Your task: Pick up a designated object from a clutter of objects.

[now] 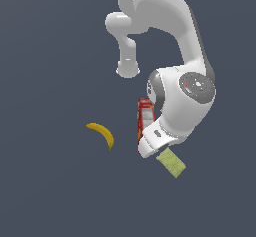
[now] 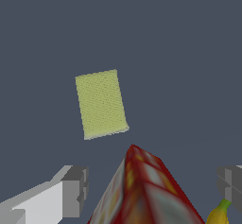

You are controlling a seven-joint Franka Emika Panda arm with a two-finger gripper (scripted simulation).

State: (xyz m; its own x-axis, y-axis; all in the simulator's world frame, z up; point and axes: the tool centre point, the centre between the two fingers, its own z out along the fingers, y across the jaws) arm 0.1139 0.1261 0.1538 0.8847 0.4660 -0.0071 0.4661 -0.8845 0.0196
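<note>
Pad (image 1: 171,162) flat on the counter (image 1: 50,191), at about 4 o'clock from the scene centre in the exterior view; pale yellow-green, rectangular, faint grid texture, edges skewed to the frame. Nothing resting on it. Red box (image 1: 144,118) upright, just at 11 o'clock of the pad, its lower part hidden behind the wrist. Banana (image 1: 103,134) lying at 9 o'clock of the box, well apart from both box and pad.

Gripper (image 2: 153,190) open: fingers (image 2: 75,190) spread wide, nothing held between the pads. In the wrist view, top of the red box (image 2: 142,185) sits in the gap between the fingers, no contact visible. Pad (image 2: 101,103) fully in view beyond the box, clear of both fingers. Banana tip (image 2: 218,213) just beside the far finger.

Arm (image 1: 175,56) bent over the box and pad.
</note>
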